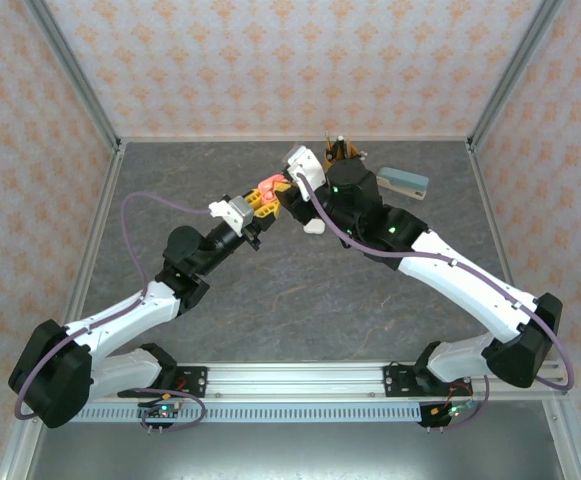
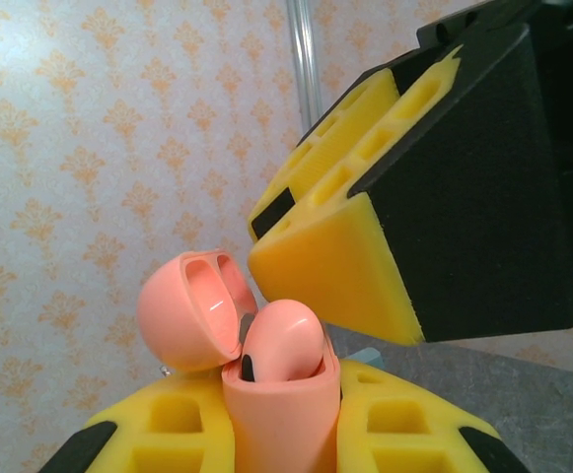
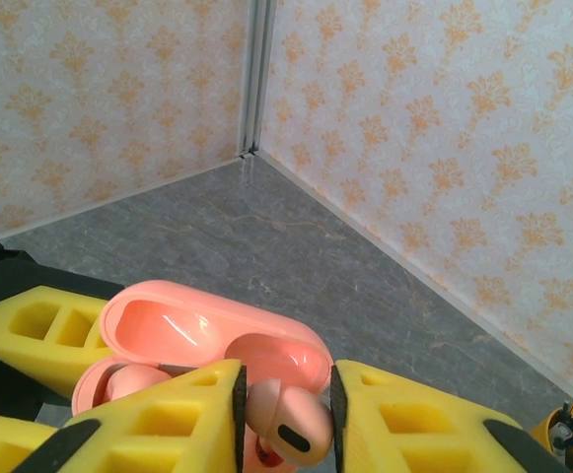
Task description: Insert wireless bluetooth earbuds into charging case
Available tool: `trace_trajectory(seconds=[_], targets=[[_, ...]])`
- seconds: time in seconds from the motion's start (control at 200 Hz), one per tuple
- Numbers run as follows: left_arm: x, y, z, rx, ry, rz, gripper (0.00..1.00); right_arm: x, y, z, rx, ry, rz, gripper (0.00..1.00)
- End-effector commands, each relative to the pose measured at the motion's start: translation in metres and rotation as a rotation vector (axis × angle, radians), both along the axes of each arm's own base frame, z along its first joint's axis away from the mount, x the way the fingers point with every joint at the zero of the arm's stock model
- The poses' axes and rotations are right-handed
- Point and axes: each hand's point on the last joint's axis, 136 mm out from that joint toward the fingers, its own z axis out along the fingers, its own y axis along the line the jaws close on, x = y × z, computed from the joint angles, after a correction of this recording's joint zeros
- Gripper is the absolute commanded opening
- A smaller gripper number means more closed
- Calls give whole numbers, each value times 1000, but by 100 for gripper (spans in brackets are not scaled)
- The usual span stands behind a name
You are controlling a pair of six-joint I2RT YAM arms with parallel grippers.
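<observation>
R jaws: closest to the right-wrist cam, two yellow pads w/ a narrow gap. The pink earbud (image 3: 291,429) lies in that gap. Can't tell if the pads press it or stand just clear.
Earbud: salmon-pink w/ a dark oval spot, at the mouth of the pink case (image 2: 276,424). From the left-wrist cam it looks partly down a well, rounded head proud of the rim.
Pink case: held in the air above the table (image 1: 300,290), between the two arms. Lid (image 2: 182,310) is hinged open, on the side away from R jaws.
L jaws: clamped on the case body from both sides, below the lid. Case sits roughly upright in them.
Other well: a pink rounded form beside the bud, inside the case. Can't tell if it's a 2nd bud.
Step (my read): seating this bud in its well.
Doing it well: hold the case rigid so it can't twist. Press along the well's axis, not sideways. Release only once the bud sits flush, then draw R jaws straight off the case so a pad doesn't drag the bud out or knock the lid.
Risk: bud cocked on the rim, so the lid won't shut.
Elsewhere: small white item (image 1: 315,226) on the table, near the case on its near-right side. Grey-teal block (image 1: 405,183) lies well right of the case.
</observation>
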Motion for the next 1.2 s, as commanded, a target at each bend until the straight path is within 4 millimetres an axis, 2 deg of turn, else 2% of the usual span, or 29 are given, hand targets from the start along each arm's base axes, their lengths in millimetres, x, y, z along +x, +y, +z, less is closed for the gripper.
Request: trace_trajectory(seconds=[0.0, 0.17, 0.56, 1.196], targets=[[-8, 0, 36, -43, -114, -17, 0, -5, -6, 5, 10, -7, -7, 30], [-7, -1, 34, -42, -109, -20, 0, -5, -8, 8, 17, -11, -14, 34], [-3, -6, 26, -44, -86, -31, 0, -2, -6, 29, 57, -32, -23, 42], [1, -7, 18, -47, -71, -28, 0, -2, -3, 49, 125, -24, -21, 43]])
